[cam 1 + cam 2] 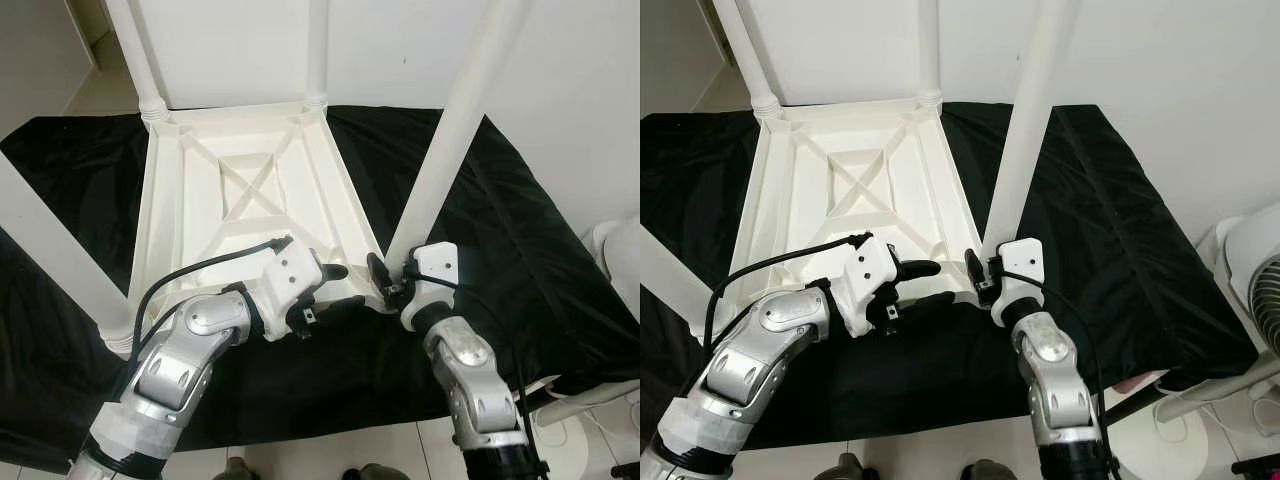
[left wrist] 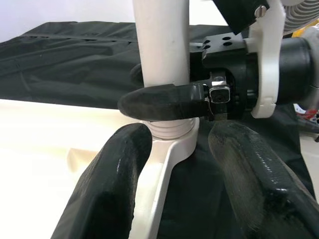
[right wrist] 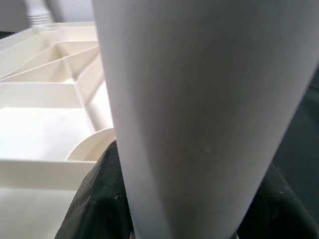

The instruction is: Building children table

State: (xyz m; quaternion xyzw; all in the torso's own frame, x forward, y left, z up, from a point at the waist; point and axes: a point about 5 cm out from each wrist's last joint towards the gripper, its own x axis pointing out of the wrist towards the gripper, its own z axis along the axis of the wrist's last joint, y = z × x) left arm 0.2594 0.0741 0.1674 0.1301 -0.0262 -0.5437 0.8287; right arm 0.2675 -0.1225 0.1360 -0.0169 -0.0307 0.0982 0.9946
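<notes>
The near-right table leg [image 1: 450,140] is clasped at its base by the right gripper [image 1: 385,278]; the left gripper [image 1: 335,290] is held spread beside it.

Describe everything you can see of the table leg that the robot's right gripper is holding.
The table leg is a smooth white round tube, plastic by its look, standing nearly upright and leaning slightly. Its ridged foot sits in the near right corner socket of the upturned white tabletop. The right gripper clamps it just above that socket, fingers on either side. The left gripper is open beside the socket.
</notes>
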